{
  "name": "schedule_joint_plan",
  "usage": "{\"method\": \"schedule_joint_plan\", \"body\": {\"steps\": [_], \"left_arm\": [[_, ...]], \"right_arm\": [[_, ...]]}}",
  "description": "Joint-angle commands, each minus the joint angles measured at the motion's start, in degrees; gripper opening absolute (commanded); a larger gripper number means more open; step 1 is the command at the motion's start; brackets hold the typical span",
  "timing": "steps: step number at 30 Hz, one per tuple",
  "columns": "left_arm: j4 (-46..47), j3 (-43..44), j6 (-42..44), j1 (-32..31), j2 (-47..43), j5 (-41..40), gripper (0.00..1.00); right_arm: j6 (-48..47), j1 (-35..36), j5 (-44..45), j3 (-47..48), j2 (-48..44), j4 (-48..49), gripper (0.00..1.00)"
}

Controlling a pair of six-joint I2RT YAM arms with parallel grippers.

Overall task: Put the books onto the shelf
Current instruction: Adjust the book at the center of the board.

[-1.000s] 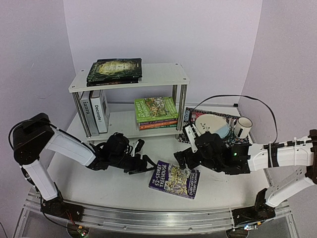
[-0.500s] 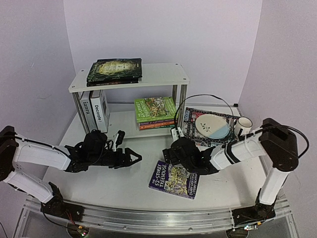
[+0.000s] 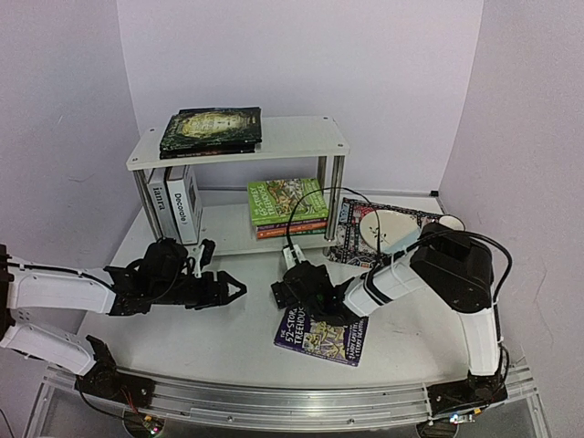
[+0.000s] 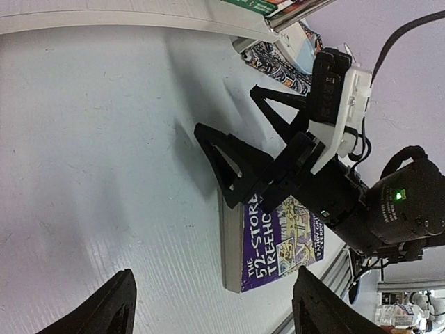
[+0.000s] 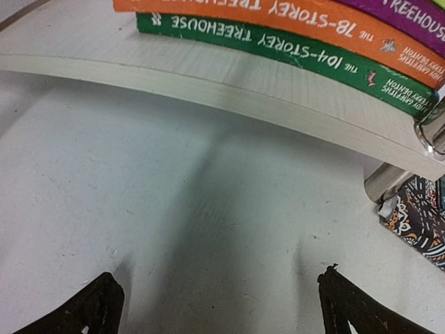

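While the purple book [image 3: 321, 335] lies flat on the counter [image 3: 182, 342], nearer than the shelf [image 3: 274, 137], long axis left-right, the right hand [image 3: 276, 294] hangs spread wide and empty at its far-left corner. The left hand [image 3: 234, 292], likewise spread and empty, stands farther left.

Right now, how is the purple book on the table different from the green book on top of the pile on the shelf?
The purple book lies alone on the table; the green book tops a pile on the lower board of the shelf. The purple book is not yet shelved; the green book is. Both lie flat, cover up.
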Motion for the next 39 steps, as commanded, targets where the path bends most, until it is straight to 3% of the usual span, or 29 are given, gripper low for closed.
{"method": "schedule_joint_plan", "body": {"steps": [1,8,15,25,29,39], "left_arm": [[-2.04,1.35,1.86,0.8,-0.41,-1.23,0.79],[-2.93,3.15,3.15,1.44,1.91,-0.78,0.79],[-2.93,4.16,3.9,1.84,3.37,-1.07,0.79],[-2.91,5.08,4.36,2.29,5.29,-0.43,0.79],[-2.94,4.59,4.07,2.51,4.86,-0.71,0.79],[-2.64,5.07,4.93,2.61,5.82,-1.13,0.79]], "right_arm": [[0.4,-0.17,-0.02,5.79,2.78,-4.51,0.98],[1.19,-0.52,5.03,5.16,0.68,-7.7,0.98],[-0.38,-0.5,2.53,-0.21,-3.24,-4.91,0.98],[-0.47,-0.67,1.58,8.98,4.41,-12.91,0.98],[0.63,-0.65,5.92,5.08,1.28,-11.21,0.98],[-1.14,-0.65,2.64,-5.31,-7.35,-4.24,0.98]]}}
